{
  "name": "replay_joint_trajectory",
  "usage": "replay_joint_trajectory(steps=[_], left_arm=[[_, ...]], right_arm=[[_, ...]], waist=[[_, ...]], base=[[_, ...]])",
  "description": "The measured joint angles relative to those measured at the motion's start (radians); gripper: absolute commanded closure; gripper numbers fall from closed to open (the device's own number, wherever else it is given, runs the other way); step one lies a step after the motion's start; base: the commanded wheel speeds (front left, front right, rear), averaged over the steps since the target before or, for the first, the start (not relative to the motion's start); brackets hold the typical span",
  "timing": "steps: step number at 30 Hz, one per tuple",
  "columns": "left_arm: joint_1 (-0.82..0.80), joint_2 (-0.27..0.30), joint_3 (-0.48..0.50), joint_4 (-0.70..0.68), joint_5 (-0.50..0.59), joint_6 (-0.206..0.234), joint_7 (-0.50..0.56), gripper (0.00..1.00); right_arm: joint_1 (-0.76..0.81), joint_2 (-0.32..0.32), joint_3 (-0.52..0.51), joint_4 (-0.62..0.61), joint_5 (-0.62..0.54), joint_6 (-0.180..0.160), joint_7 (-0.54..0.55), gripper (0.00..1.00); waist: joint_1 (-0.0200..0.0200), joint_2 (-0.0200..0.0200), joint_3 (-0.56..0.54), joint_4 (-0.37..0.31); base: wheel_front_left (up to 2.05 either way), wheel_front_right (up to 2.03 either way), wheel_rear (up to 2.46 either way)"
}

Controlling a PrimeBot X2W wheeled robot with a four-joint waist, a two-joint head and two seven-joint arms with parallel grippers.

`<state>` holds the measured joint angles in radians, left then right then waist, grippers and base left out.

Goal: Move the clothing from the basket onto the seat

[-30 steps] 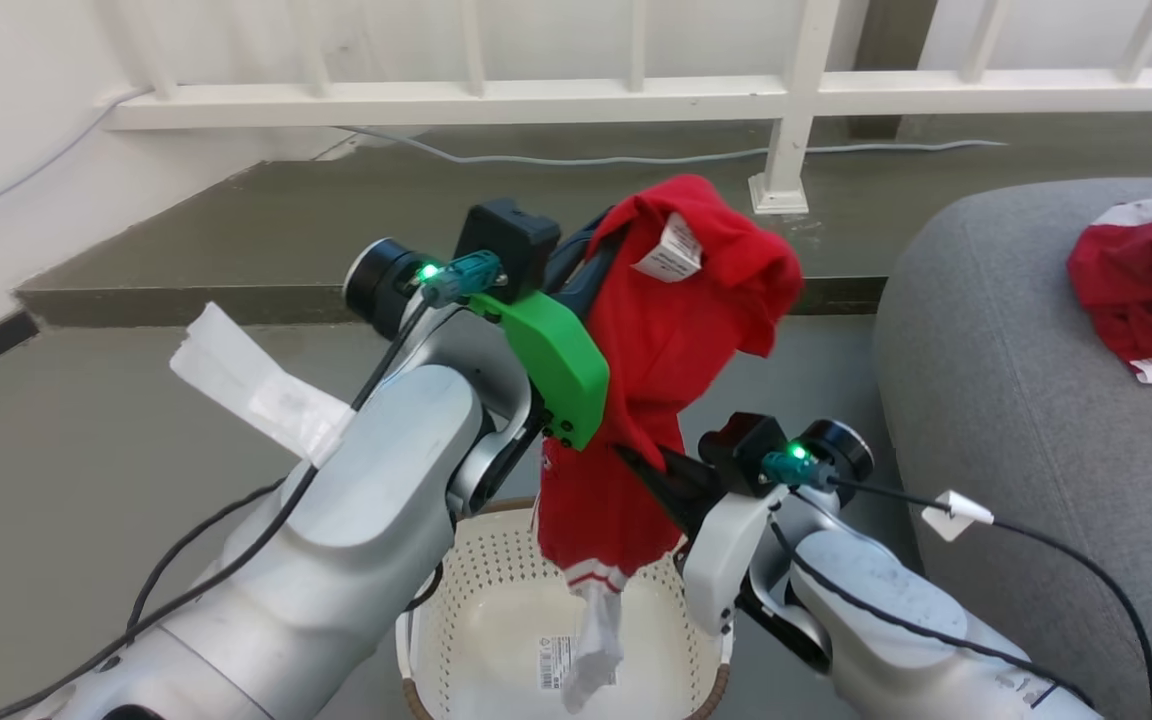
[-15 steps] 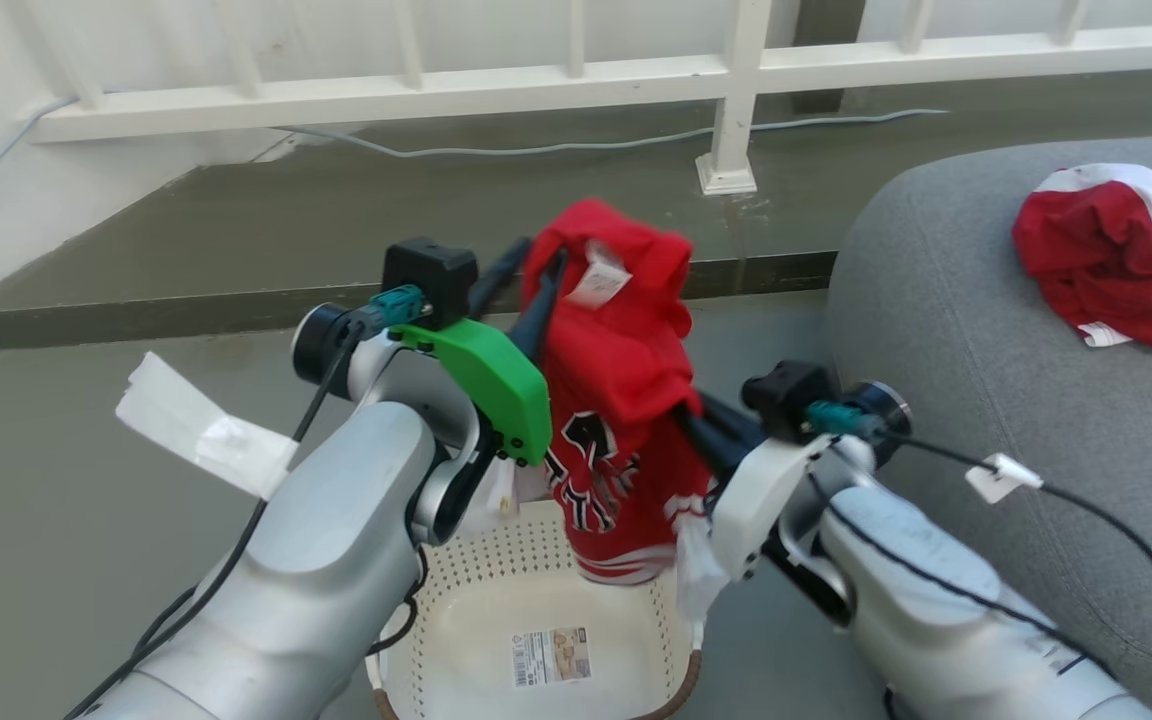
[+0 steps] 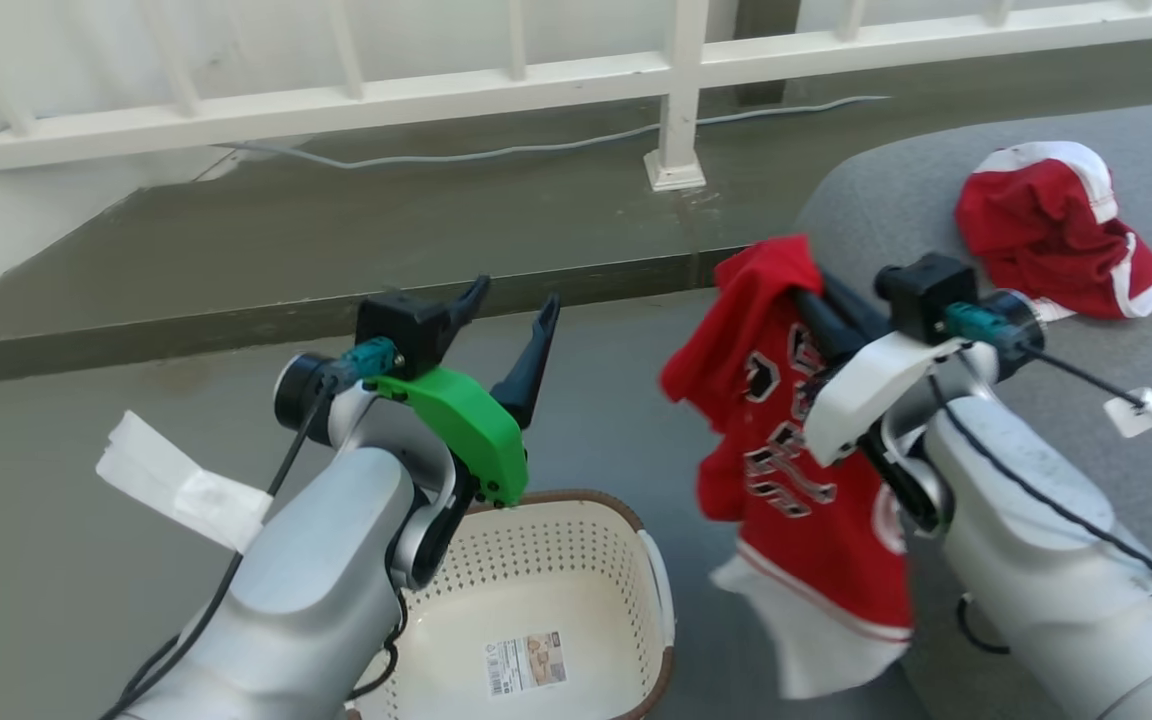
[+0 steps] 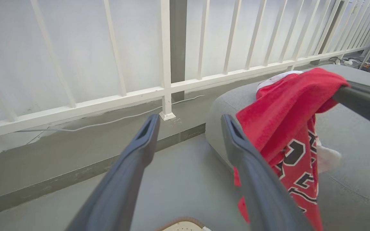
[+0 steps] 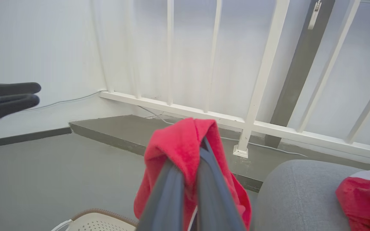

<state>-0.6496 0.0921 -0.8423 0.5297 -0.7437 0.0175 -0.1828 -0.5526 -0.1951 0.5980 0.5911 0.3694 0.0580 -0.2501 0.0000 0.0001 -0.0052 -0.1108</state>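
Observation:
My right gripper is shut on a red garment with black lettering and white trim. The garment hangs in the air beside the front edge of the grey seat, to the right of the basket. In the right wrist view the fingers pinch a fold of that garment. My left gripper stands open and empty above the cream basket, whose inside shows just a label sticker. In the left wrist view the left gripper is spread wide, with the garment to its right. A second red garment lies on the seat.
A white railing and a raised concrete ledge run across behind the work. A cable lies on the ledge. A white paper tag sticks out from my left forearm. The floor is grey.
My left gripper has opened and let go of the red garment. My right gripper has carried it to the right, off the basket and up to the seat. The head camera has turned right.

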Motion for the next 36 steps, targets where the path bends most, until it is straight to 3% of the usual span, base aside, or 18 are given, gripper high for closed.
replay_joint_trajectory(steps=[13,36], left_arm=[[0.042,0.004,-0.045,-0.054,0.010,-0.027,-0.017,0.00],[0.098,-0.002,-0.107,-0.156,0.032,-0.035,-0.020,0.00]], right_arm=[[-0.007,-0.074,-0.066,-0.070,0.000,-0.031,0.000,1.00],[-0.024,-0.169,-0.145,-0.175,0.000,-0.049,-0.001,1.00]], waist=[[0.0000,0.0000,-0.003,-0.091],[0.0000,0.0000,0.041,-0.335]], base=[[0.00,0.00,0.00],[0.00,0.00,0.00]])
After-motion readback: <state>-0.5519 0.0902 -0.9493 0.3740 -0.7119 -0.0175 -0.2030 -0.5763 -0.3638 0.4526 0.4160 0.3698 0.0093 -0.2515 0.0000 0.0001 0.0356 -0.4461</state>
